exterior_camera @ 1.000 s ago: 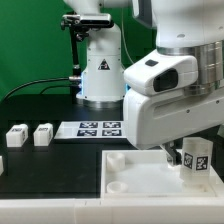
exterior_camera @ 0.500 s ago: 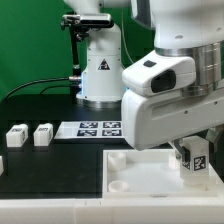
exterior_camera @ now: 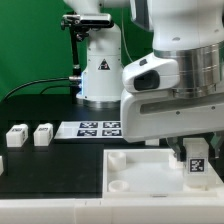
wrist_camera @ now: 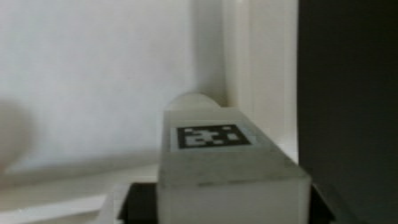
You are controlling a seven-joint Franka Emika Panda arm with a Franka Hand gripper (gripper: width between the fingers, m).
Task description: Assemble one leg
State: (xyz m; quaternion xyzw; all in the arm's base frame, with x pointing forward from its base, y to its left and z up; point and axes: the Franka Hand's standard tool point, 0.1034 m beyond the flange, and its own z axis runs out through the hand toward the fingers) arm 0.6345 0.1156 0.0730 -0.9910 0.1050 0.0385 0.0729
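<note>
We count three legs in plain sight. One leg (exterior_camera: 199, 162) hangs in the tool (exterior_camera: 194, 156), which is clamped on it, over the near corner of the bench (exterior_camera: 50, 175) on the exterior view's right. In the wrist view this leg (wrist_camera: 214, 150) stands upright with its square marker facing the camera, and a dark finger (wrist_camera: 347, 110) lies along one side of it. Under it lies the single large flat white piece (exterior_camera: 150, 180), set along the bench's near edge. We can make out two round sockets on the side of it that faces the exterior view's left. We cannot tell whether the held leg touches this piece. The other two legs (exterior_camera: 17, 136) (exterior_camera: 43, 134) sit side by side, just apart, near the bench's edge on the exterior view's left (a white sliver at that very edge is cut off, so we do not name it). One marker board (exterior_camera: 100, 128) lies flat toward the far edge, in front of the arm's base (exterior_camera: 100, 70); its tags are too small for us to count with certainty.
</note>
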